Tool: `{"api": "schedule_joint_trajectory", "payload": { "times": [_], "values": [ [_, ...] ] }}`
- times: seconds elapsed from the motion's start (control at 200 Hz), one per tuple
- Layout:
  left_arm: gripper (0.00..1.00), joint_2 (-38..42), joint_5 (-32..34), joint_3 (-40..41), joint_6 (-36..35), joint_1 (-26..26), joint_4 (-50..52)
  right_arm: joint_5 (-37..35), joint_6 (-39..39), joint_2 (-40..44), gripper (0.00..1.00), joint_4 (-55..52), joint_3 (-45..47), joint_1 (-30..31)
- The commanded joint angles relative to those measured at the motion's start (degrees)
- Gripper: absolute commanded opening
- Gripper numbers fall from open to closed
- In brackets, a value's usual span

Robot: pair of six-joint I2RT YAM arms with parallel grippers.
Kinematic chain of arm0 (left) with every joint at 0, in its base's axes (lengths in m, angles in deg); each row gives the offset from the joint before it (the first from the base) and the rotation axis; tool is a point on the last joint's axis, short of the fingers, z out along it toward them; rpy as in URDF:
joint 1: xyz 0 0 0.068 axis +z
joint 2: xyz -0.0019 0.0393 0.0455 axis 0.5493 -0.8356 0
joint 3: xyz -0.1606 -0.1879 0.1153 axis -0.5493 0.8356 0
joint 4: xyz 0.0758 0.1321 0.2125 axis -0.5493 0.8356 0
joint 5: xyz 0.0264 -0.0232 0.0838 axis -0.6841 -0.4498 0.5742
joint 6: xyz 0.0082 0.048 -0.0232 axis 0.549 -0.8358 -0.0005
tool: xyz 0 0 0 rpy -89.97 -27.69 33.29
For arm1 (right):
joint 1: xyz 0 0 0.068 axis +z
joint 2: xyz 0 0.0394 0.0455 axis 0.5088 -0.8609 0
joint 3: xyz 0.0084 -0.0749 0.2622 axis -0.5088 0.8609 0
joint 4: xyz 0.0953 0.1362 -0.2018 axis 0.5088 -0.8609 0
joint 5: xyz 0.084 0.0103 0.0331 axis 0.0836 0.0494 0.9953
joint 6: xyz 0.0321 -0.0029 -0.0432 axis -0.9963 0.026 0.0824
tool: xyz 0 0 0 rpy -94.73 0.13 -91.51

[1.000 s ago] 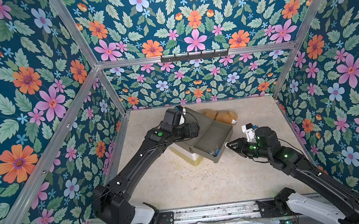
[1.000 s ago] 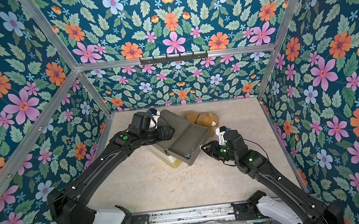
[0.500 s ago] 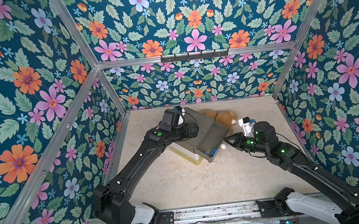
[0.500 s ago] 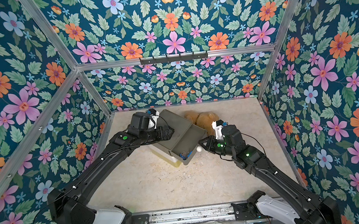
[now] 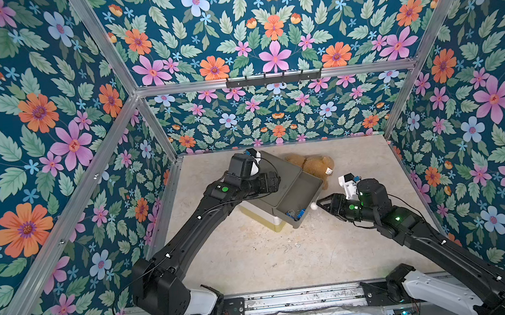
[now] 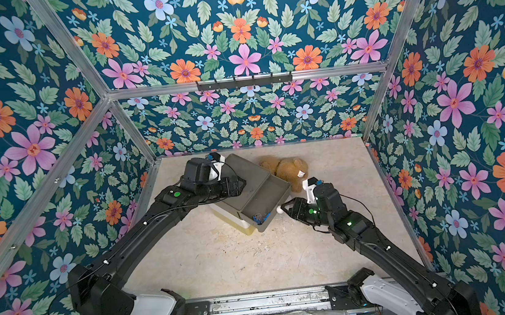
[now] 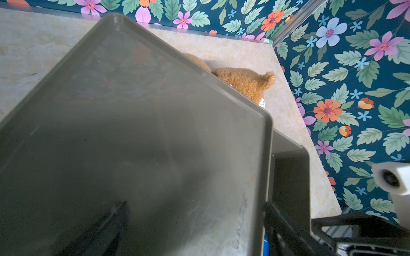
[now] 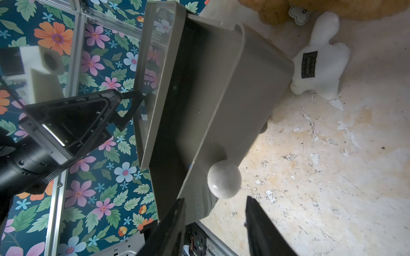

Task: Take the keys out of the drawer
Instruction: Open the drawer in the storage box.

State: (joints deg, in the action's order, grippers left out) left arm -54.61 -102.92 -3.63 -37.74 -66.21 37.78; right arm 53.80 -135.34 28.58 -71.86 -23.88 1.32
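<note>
Found a brown plush bear point(image 5: 311, 166) lying on the beige tabletop point(image 5: 255, 260) near the back wall, a small white tag showing on it in both top views. Recorded, in the right wrist view, a white plush toy point(image 8: 319, 66) with a black label lying on the tabletop just beside the bear, with scuffed, flaking patches point(image 8: 310, 137) across the surface near it. Noted blue floral wallpaper point(image 5: 264, 35) on the three enclosing walls, aluminium framing point(image 5: 173, 88) at their joins, a black hook rack point(image 5: 273, 78) mounted on the back crossbar, and a metal rail point(image 5: 292, 301) along the front edge.
</note>
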Motion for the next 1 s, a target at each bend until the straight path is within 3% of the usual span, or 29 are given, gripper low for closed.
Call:
{"api": "schedule_joint_trajectory", "payload": {
  "times": [0.0, 0.57, 0.995],
  "values": [
    [0.99, -0.09, -0.63, 0.82, 0.64, 0.11, 2.61, 2.51, -0.86, -0.91, 0.48, 4.54, 0.87, -0.43],
    [0.99, -0.17, -0.31, 0.87, 0.58, 0.1, 3.4, 6.74, -4.53, -4.17, 0.48, 14.36, 5.16, -1.16],
    [0.99, -0.37, 0.11, -0.05, 0.67, 0.1, 4.48, 6.98, -5.85, -4.52, 0.41, 20.31, 7.13, -2.03]
  ]
}}
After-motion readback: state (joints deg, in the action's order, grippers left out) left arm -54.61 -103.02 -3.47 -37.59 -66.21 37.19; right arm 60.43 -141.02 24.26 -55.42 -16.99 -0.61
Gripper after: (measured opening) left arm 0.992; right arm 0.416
